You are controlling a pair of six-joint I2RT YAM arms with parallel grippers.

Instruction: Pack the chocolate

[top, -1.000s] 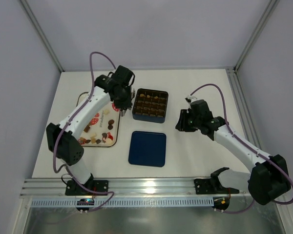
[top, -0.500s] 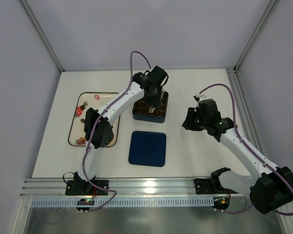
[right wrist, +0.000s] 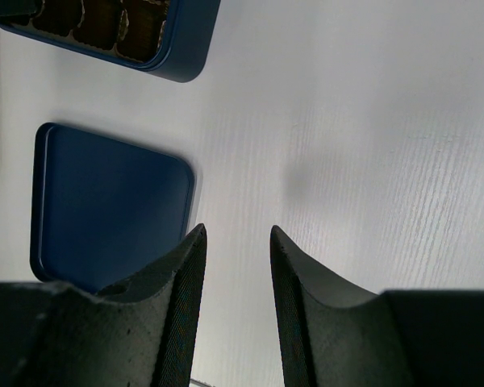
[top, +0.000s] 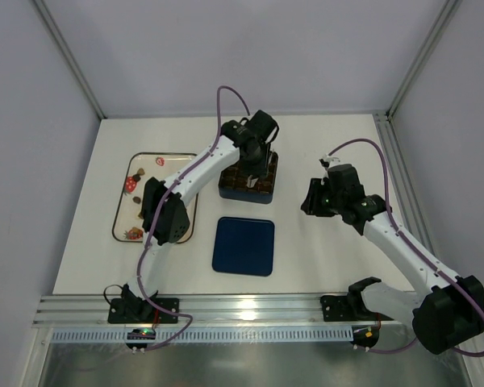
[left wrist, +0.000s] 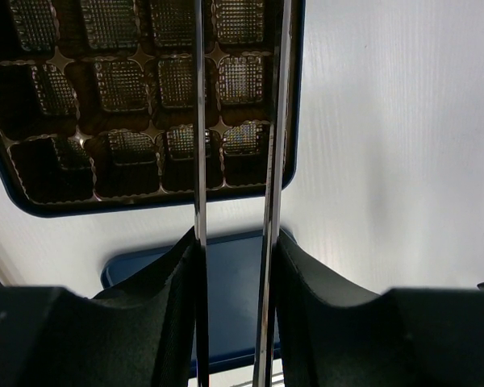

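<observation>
Chocolate (top: 139,172): tiny dark pieces lie on the pale rectangular tray (top: 127,205), well left of the square dark-blue box (top: 246,194). Only the top camera shows them. The left wrist camera shows the box's brown grid insert (left wrist: 129,81).

Since a second ago the left arm has swung from tray to box. Left gripper (left wrist: 236,161) hangs over the box, well apart from the pieces, thin blades narrowly parted, nothing seen between.

Right gripper (right wrist: 234,242), right of the box: fingers apart, empty.

Flat dark-blue lid (top: 243,246) lies near the box, on its near side.

left pincer (top: 253,165) has swung from tray (top: 122,201) to above box (top: 272,176).
</observation>
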